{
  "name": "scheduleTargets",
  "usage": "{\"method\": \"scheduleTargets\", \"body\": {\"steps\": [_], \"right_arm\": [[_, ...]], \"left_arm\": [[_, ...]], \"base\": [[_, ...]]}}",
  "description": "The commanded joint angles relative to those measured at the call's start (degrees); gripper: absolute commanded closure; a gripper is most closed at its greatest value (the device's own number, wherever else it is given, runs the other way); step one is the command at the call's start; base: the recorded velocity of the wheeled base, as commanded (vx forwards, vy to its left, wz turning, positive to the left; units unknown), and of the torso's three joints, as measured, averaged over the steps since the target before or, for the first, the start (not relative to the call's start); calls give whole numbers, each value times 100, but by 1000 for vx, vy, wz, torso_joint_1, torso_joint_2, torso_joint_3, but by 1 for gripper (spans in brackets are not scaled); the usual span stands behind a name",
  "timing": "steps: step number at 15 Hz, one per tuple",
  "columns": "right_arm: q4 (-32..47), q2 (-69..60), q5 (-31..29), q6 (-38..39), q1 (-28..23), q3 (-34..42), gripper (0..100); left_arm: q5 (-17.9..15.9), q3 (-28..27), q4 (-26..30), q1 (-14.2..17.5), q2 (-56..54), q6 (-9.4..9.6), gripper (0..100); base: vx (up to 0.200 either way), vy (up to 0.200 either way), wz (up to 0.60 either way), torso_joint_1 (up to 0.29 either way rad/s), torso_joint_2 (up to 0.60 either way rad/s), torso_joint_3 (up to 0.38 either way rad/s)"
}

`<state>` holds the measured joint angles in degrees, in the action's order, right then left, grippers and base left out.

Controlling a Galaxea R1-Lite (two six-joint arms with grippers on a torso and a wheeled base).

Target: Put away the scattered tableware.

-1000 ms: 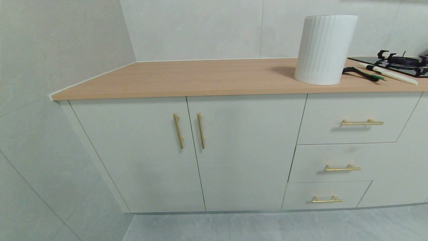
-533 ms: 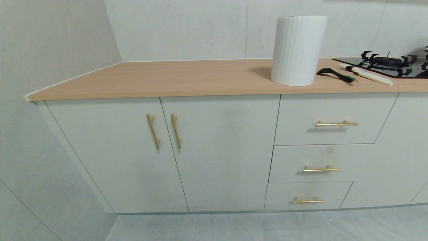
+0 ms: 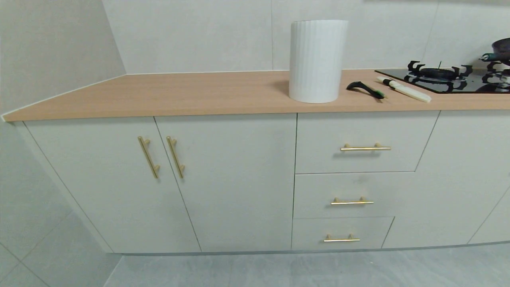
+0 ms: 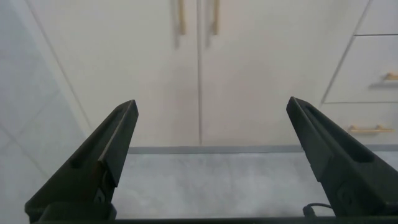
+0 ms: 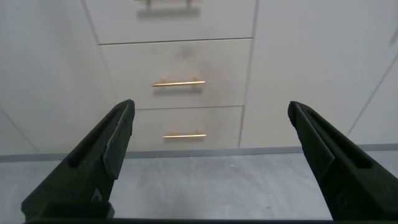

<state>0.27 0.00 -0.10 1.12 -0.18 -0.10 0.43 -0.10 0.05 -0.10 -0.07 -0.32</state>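
On the wooden counter [image 3: 179, 93] stands a tall white ribbed container [image 3: 316, 60]. Just right of it lie a black-handled utensil with a green tip [image 3: 365, 88] and a cream-handled utensil [image 3: 404, 89]. My left gripper [image 4: 211, 155] hangs open low before the cabinet doors [image 4: 199, 68], nothing between its fingers. My right gripper [image 5: 211, 158] is open too, facing the lower drawers [image 5: 180, 71] with nothing in it.
A black gas hob [image 3: 442, 75] sits at the counter's right end, with a dark pan [image 3: 500, 50] at the view's edge. Below are two doors with gold handles [image 3: 161, 157] and three drawers [image 3: 354, 147]. Walls close the left corner. Grey floor [image 3: 279, 271] lies in front.
The whole head view has shifted: the camera has turned or moved right, so the counter, container and utensils slide left and more of the hob shows. Nothing on the counter has moved.
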Motion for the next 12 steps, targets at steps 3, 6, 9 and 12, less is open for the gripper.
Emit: {"method": "scheduleTargets", "body": {"steps": [3, 6, 9, 12], "right_arm": [[0, 9, 1, 2, 1, 1, 0], [0, 9, 1, 2, 1, 1, 0], [0, 9, 1, 2, 1, 1, 0], [0, 9, 1, 2, 1, 1, 0]], "left_arm": [[1, 1, 4, 1, 7, -12, 0], [1, 1, 4, 1, 7, -3, 0], [1, -8, 4, 1, 7, -12, 0], [1, -8, 4, 1, 7, -12, 0]], "base": [[0, 0, 0, 0, 0, 0], [0, 0, 0, 0, 0, 0], [67, 0, 0, 1, 1, 1], [133, 0, 0, 0, 0, 2]]}}
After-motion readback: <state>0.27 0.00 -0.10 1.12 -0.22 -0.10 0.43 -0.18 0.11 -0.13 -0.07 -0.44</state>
